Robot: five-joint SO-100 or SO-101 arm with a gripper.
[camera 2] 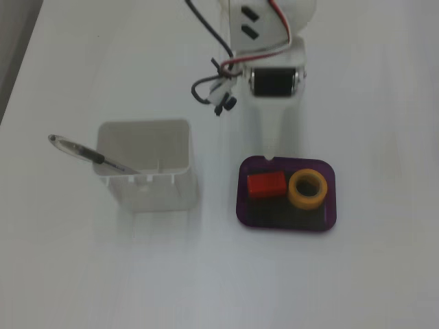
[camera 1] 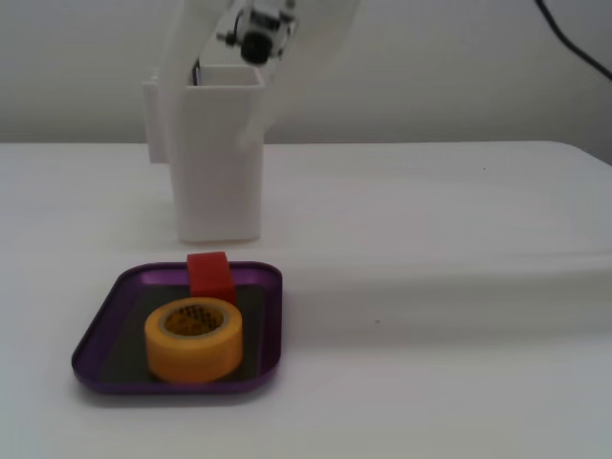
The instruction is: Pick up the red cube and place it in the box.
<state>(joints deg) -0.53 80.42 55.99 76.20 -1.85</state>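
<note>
The red cube (camera 1: 210, 276) lies free on the dark floor of the purple box (camera 1: 96, 330), at its back, just behind a yellow tape roll (camera 1: 193, 338). From above, the red cube (camera 2: 266, 184) sits left of the tape roll (camera 2: 308, 189) inside the box (camera 2: 241, 209). My gripper (camera 1: 222, 124) hangs high above the box, blurred, open, with nothing between its fingers. In the view from above only one white finger shows, and the gripper (camera 2: 271, 149) ends just beyond the box's far rim.
A tall white square container (camera 2: 145, 168) with a pen (camera 2: 89, 155) leaning in it stands left of the box; from the front the container (camera 1: 216, 172) is behind the box. A black cable (camera 1: 574, 38) hangs at the upper right.
</note>
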